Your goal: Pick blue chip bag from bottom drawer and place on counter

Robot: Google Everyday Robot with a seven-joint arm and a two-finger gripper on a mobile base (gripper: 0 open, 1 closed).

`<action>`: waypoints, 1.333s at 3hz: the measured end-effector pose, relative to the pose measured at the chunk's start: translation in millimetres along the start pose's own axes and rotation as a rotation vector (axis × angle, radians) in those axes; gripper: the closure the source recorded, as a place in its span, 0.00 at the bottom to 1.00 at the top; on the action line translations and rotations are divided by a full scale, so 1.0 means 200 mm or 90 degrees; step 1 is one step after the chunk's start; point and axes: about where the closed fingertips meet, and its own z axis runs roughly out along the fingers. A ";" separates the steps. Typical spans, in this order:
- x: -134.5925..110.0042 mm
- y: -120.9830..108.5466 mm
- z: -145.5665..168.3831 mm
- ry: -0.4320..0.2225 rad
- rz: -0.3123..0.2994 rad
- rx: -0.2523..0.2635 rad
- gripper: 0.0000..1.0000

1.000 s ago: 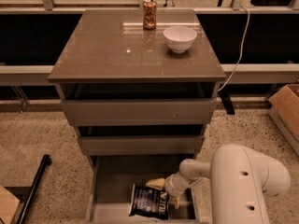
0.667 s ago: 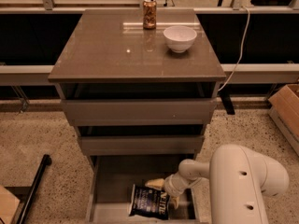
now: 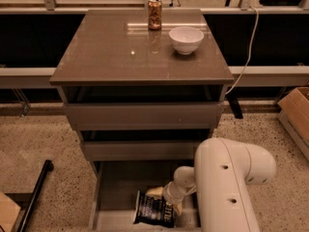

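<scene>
The blue chip bag (image 3: 153, 210), dark navy with white lettering, lies inside the open bottom drawer (image 3: 116, 187), near its front middle. My gripper (image 3: 161, 197) reaches down into the drawer from my white arm (image 3: 227, 182) and sits at the bag's upper right edge, touching or nearly touching it. The counter (image 3: 120, 52) is the glossy grey-brown top of the cabinet above.
A white bowl (image 3: 186, 39) and a brown can (image 3: 154, 14) stand at the back of the counter. The two upper drawers (image 3: 142, 115) stick out slightly. A cardboard box (image 3: 295, 115) is at the right, a black bar (image 3: 36, 192) on the floor at left.
</scene>
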 end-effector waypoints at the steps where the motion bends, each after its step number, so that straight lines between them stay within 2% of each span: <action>1: -0.01 0.00 0.06 -0.002 0.000 0.009 0.00; 3: -0.07 -0.07 0.15 0.002 0.032 -0.010 0.00; 4: -0.08 -0.07 0.17 0.003 0.035 -0.009 0.18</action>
